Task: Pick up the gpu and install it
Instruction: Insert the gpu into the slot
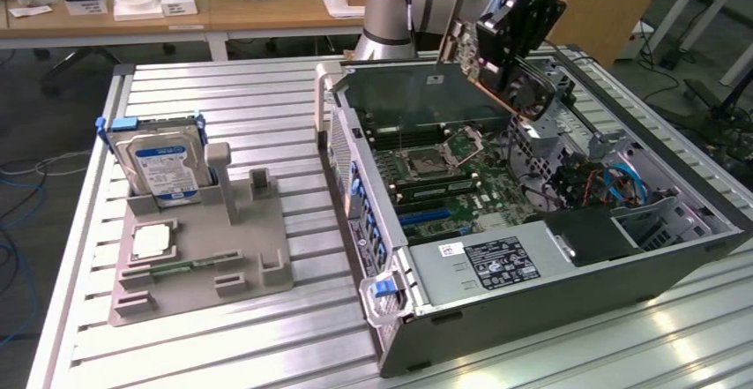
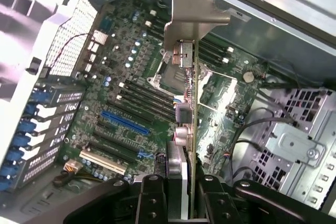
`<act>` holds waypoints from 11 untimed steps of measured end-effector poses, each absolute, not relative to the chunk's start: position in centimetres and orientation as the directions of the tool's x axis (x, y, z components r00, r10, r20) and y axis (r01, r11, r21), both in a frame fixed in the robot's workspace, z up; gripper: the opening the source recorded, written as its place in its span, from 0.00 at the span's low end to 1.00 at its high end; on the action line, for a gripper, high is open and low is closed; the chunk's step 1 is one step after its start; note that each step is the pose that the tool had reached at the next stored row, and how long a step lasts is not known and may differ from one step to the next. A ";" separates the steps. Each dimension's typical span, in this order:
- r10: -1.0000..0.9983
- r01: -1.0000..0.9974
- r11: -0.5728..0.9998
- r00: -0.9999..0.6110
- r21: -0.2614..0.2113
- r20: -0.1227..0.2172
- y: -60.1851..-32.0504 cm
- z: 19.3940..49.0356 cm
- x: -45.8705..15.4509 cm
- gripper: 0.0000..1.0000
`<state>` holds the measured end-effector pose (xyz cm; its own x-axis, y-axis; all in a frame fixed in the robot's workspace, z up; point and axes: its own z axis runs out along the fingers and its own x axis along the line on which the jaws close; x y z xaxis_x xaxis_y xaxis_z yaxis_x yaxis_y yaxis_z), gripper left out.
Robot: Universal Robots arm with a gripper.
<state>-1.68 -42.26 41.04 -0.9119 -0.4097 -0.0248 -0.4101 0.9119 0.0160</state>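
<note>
Holding the gpu [image 2: 182, 114] edge-on in our tightly clamped pincer [image 2: 181, 195], we hang it above the open computer case [image 1: 565, 283] — metal bracket [image 2: 190, 19] leading — presumably to line its edge with the motherboard [image 2: 121, 77] slots.

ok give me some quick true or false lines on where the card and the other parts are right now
1. The end effector grips the graphics card over the open computer case. True.
2. The hard drive lies flat inside the case. False: it stands upright in the grey holder on the table.
3. The blue slot on the motherboard is empty. True.
4. The silver chip rests on top of the hard drive. False: it lies flat on the holder.
</note>
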 end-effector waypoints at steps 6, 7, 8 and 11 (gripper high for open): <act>-0.477 -0.478 0.878 -0.878 0.016 -0.025 -42.3 41.0 -1.7 0.28; -0.488 -0.488 0.872 -0.872 0.016 -0.025 -42.3 41.0 -1.7 0.28; -0.498 -0.498 0.867 -0.867 0.016 -0.025 -42.3 41.0 -1.7 0.28; -0.527 -0.527 0.849 -0.849 0.016 -0.025 -42.3 41.0 -1.7 0.28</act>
<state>-1.68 -42.26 41.04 -0.8495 -0.5270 -0.0248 -0.5275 0.8494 0.0160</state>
